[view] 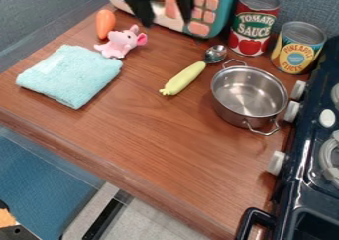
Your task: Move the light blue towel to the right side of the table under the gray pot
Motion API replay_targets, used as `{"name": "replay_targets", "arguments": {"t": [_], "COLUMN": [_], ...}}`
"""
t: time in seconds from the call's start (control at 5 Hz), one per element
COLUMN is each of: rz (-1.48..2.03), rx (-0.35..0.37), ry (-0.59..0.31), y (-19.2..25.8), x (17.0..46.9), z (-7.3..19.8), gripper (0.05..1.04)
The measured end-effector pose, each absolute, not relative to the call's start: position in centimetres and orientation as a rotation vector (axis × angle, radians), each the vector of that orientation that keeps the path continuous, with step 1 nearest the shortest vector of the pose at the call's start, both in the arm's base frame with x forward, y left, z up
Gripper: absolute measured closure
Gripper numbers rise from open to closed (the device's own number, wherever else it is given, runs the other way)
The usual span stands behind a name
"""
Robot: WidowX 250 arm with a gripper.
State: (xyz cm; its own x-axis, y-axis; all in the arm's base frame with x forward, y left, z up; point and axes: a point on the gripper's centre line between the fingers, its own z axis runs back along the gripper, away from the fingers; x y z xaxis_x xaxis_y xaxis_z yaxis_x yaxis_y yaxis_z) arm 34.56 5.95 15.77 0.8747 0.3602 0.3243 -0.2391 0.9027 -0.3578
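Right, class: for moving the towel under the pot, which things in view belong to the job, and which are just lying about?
Job: towel, pot, table, gripper.

Just about: carrot, pink toy, yellow toy, spoon, red can, yellow can, microwave, stove.

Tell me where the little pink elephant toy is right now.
In the camera view, the pink toy stands on the table's upper left, just below the orange carrot and beside the top right corner of the light blue towel.
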Motion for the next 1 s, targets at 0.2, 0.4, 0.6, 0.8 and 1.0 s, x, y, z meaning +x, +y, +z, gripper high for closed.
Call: {"name": "replay_targets", "arguments": {"t": [0.2,0.4,0.6,0.8,1.0], "rz": [0.380,0.467,0.553,0.574,0.589], "rx": [-0.277,-0.224,-0.185,-0.157,-0.130], "ry": [-0.433,-0.450,-0.428,-0.386,-0.368], "y": [8.5,11.0,13.4,14.6,15.8], "x": [32.5,30.3,28.7,27.6,26.4], "z": [17.0,17.5,16.8,15.5,14.1], "gripper": [0.084,0.084,0.084,0.084,0.084]}}
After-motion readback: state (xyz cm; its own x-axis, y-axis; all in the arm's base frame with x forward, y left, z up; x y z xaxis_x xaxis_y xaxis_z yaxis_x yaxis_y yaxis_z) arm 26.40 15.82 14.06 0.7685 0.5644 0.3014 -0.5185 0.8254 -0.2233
